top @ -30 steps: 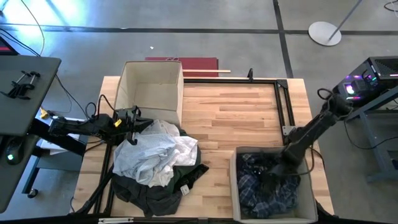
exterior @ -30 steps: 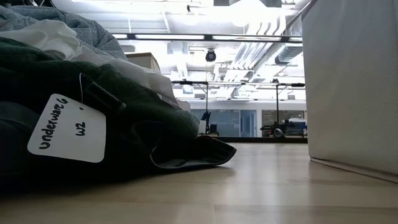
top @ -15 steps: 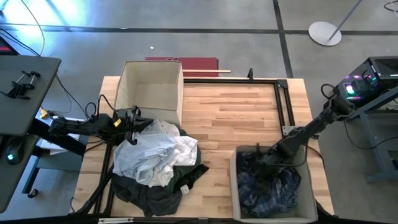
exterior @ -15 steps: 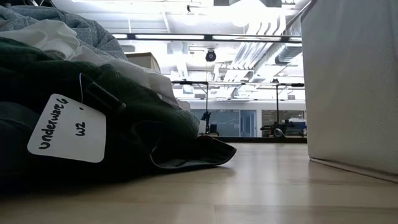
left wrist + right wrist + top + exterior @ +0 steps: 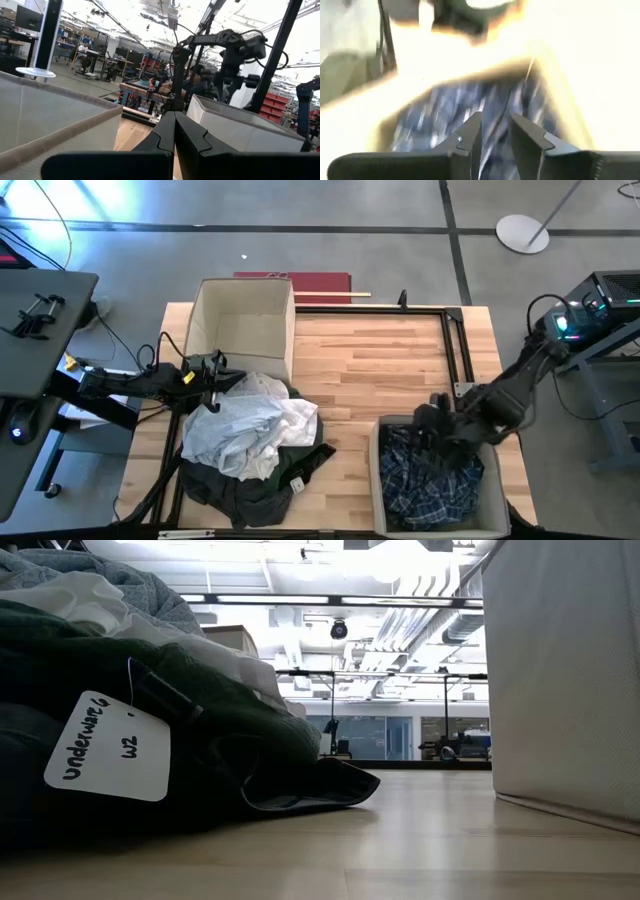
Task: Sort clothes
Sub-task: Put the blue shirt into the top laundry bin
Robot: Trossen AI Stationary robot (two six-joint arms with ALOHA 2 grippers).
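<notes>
A blue-white plaid shirt lies bunched inside the beige bin at the near right; it also shows in the right wrist view. My right gripper hovers over that bin's far rim, open and empty. The other clothes lie in a pile on the table's near left: white pale pieces on top, a dark green one and dark grey-black ones beneath. My left gripper waits at the pile's far left edge, shut, with nothing between its fingers.
A second beige bin stands at the far left, just beyond the pile. A black metal frame runs along the table's far and right sides. In the low view a white tag hangs from the dark green garment. Bare wood lies between the bins.
My right gripper has risen out of the near right bin and drawn back toward the table's far edge, and now hangs over the bin's far rim. The plaid shirt has stayed in the bin.
</notes>
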